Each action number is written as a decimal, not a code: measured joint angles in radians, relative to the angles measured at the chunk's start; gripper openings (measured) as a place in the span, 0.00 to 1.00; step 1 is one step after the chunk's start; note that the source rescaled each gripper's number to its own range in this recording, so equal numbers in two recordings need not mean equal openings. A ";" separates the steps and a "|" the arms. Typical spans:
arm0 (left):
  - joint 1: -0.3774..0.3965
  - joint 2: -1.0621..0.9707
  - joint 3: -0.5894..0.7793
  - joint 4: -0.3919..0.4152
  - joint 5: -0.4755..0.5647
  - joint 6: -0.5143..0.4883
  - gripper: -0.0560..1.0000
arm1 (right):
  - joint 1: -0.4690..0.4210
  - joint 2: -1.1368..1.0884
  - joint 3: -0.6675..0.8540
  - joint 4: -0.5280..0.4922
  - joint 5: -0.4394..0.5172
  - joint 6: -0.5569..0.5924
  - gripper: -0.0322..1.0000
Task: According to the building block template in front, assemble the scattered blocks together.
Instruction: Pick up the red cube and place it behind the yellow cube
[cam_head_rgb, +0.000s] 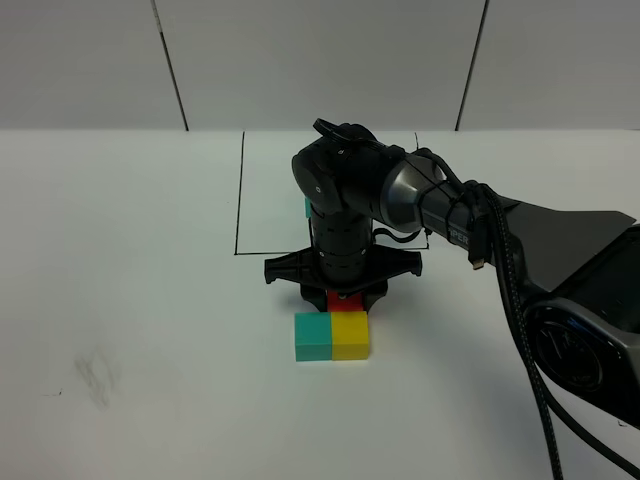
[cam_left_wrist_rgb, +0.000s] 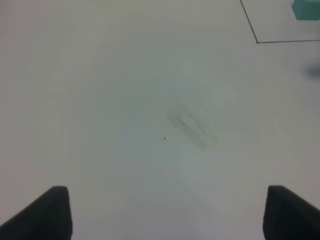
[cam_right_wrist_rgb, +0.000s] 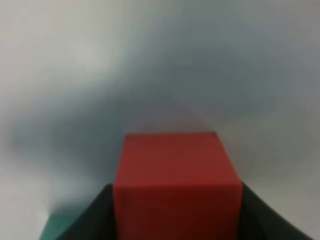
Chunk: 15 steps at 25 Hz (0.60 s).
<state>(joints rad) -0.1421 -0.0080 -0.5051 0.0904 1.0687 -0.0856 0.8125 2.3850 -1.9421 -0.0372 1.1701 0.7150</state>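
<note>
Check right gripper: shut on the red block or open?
Shut on the red block: in the wrist view the right gripper has dark fingers pressed against both its sides.

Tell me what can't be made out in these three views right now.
- Building block template: in the exterior high view the right arm covers it; only a teal sliver shows.
- Red block: mostly under the right claw there; contact with the yellow block is unclear.
- Right wrist view: blurred around the red block.
- Left claw: only fingertips show, cut off by the edge.
</note>
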 joint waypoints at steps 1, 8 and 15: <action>0.000 0.000 0.000 0.000 0.000 0.000 0.72 | 0.000 0.000 0.000 0.000 -0.001 -0.001 0.21; 0.000 0.000 0.000 0.000 0.000 0.000 0.72 | 0.000 0.000 0.000 -0.003 -0.004 -0.021 0.22; 0.000 0.000 0.000 0.000 0.000 0.000 0.72 | 0.000 0.000 -0.003 -0.011 -0.008 -0.026 0.22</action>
<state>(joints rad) -0.1421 -0.0080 -0.5051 0.0904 1.0687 -0.0856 0.8125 2.3850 -1.9452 -0.0486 1.1622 0.6887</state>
